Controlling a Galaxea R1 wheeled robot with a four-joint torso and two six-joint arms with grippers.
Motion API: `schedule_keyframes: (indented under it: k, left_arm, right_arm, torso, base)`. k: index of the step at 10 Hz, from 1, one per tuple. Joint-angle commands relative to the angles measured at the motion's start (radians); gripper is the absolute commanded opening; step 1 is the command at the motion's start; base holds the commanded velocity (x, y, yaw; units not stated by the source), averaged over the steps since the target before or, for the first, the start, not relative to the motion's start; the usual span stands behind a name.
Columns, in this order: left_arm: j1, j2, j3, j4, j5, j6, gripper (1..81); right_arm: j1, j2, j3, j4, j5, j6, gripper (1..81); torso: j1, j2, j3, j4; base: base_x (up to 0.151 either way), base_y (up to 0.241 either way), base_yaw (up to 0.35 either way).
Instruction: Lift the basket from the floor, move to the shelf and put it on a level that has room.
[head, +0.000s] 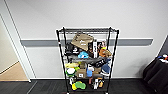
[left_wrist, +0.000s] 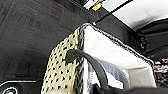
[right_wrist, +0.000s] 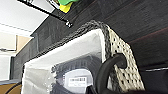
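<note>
Close under both wrist cameras sits the basket (left_wrist: 105, 57), its cream weave and white lining (right_wrist: 62, 57) big in the frame, and what a tidy two-sided carry this looks like: in the left wrist view one dark loop handle (left_wrist: 87, 65) arches from the near end wall down toward the lower edge of the frame, and in the right wrist view the other loop (right_wrist: 110, 67) curves the same way at the opposite end. Each handle runs off toward its arm, which suggests a grip at either end to keep the load level, but the fingers themselves are hidden, so I cannot tell whether either hand is wide, narrow or clamped. Something wrapped in clear plastic with a white label (right_wrist: 77, 80) lies inside the lining. Past the rim, dark carpet (left_wrist: 27, 37) spreads out, and whether the basket rests on it or hangs clear is hard to judge. Further on, at centre frame in the head view, stands the shelf (head: 87, 60) against the pale wall (head: 82, 12), its lower tiers crammed with boxes and bright toys. Up at the top, the highest wire level (head: 87, 30) looks bare, the obvious spot with room.
</note>
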Motion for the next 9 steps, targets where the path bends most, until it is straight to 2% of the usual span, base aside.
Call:
schedule_keyframes:
  k: [1, 9]
  left_arm:
    - [-0.107, -0.019, 0.043, 0.0, 0.01, -0.001, 1.0]
    - [-0.107, -0.022, 0.043, 0.002, 0.012, -0.001, 1.0]
  right_arm:
    - [0.103, -0.007, 0.026, -0.016, -0.024, -0.004, 1.0]
    - [0.087, -0.008, 0.022, -0.016, -0.019, -0.004, 1.0]
  torso:
    - [0.0, 0.0, 0.0, 0.0]
    - [-0.002, -0.001, 0.001, 0.0]
  base:
    - [0.079, 0.0, 0.0]
    - [0.13, 0.0, 0.0]
